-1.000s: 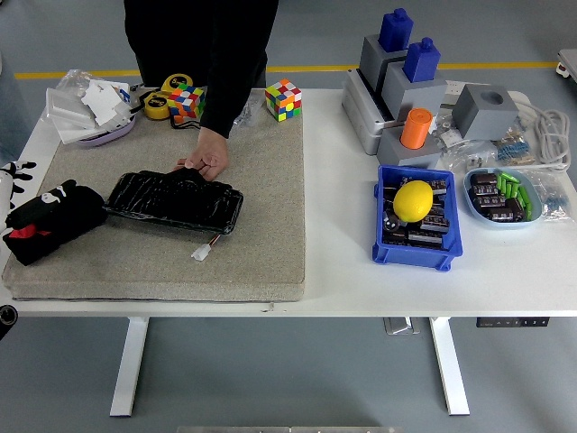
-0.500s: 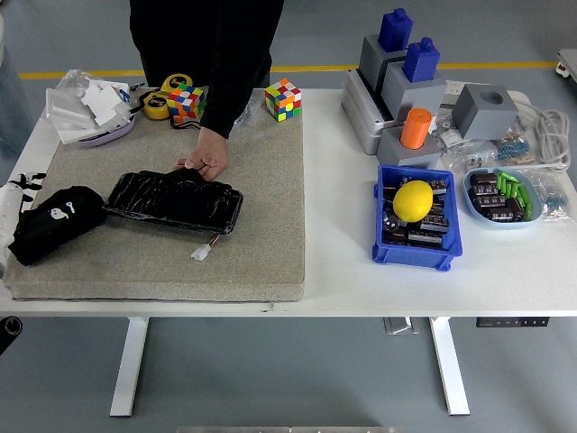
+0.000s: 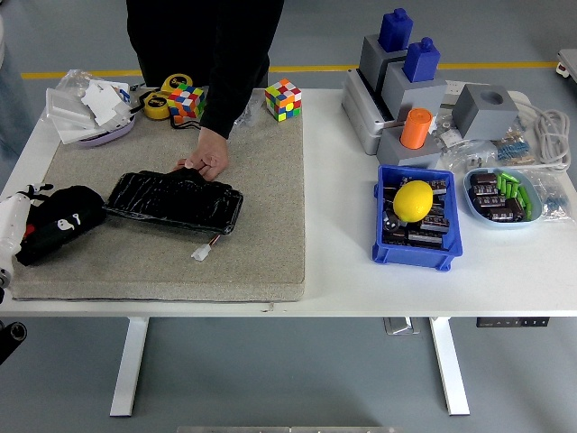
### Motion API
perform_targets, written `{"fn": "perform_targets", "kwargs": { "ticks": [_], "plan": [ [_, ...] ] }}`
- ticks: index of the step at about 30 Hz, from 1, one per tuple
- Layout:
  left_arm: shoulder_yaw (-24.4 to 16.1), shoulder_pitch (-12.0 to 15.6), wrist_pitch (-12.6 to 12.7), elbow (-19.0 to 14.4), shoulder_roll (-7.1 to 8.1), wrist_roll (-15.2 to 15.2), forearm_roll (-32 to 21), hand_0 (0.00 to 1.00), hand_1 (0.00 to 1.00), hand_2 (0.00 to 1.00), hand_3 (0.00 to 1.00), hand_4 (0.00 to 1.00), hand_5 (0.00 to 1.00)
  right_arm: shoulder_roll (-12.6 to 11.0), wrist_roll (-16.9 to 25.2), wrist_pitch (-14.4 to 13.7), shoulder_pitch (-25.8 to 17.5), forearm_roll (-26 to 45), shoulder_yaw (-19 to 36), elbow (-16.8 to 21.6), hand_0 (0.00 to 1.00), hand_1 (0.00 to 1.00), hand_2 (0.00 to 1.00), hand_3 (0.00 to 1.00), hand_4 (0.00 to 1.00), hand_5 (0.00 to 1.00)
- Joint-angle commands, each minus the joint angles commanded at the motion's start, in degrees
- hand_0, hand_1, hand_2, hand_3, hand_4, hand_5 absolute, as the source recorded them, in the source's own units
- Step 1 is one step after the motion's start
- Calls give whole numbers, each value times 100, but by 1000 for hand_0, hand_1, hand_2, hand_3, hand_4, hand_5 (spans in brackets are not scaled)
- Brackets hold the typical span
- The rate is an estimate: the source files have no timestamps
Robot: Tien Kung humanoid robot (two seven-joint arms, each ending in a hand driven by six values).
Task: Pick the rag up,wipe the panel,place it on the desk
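1. Resting on the left end of the grey mat [image 3: 261, 244], in the head view: a black rag [image 3: 61, 221] with small white and red marks, bunched into a lump.
2. Left hand [image 3: 11, 221]: white and black, at the picture's left edge, touching the rag's left end. Whether its fingers clasp the rag or lie loose against it cannot be told.
3. Right hand: no part in view.
4. Panel [image 3: 174, 200]: black, glossy and ribbed, flat on the mat just right of the rag, tilted slightly down to the right. A small white connector [image 3: 201, 253] on thin wires lies at its lower right corner.
5. Person's hand [image 3: 208, 153]: reaching down from a dark sleeve at the far side, fingertips pressed on the panel's far edge.
6. Far edge of the table [image 3: 343, 271], left to right: a purple dish of white scraps [image 3: 90, 106], a yellow tape roll [image 3: 162, 101], two colour cubes [image 3: 187, 103] [image 3: 283, 98].
7. Right half of the table: a grey fixture with blue blocks [image 3: 397, 54] and an orange cylinder [image 3: 416, 128]; a blue bin [image 3: 415, 221] holding a yellow lemon-shaped object [image 3: 414, 200]; a pale blue tray [image 3: 501, 197] with green pieces; a white cable [image 3: 545, 126].
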Motion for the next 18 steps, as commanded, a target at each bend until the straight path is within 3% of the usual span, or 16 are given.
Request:
{"fn": "perform_targets", "kwargs": {
  "ticks": [8, 9, 14, 15, 18],
  "plan": [
    [95, -52, -24, 45, -26, 85, 24, 438, 658, 756, 836, 998, 797, 3, 17, -11, -1, 23, 28, 1, 722, 631, 674, 633, 998, 629],
    [110, -56, -28, 60, -28, 95, 25, 438, 659, 756, 838, 998, 693, 3, 16, -11, -2, 24, 27, 1, 721, 631, 674, 633, 998, 630],
    [108, -48, -37, 69, -45, 156, 52, 438, 659, 756, 838, 998, 693, -5, 11, -7, 2, 36, 16, -4, 721, 631, 674, 633, 998, 630],
    [104, -45, -36, 59, -45, 158, 52, 432, 659, 747, 839, 998, 606, -7, 11, -9, 2, 34, 19, -3, 721, 632, 674, 633, 998, 628],
    [103, -58, -30, 74, -47, 183, 45, 432, 659, 747, 839, 998, 606, -9, 21, -19, 6, 47, 32, -4, 721, 632, 674, 633, 998, 628]
  ]
}}
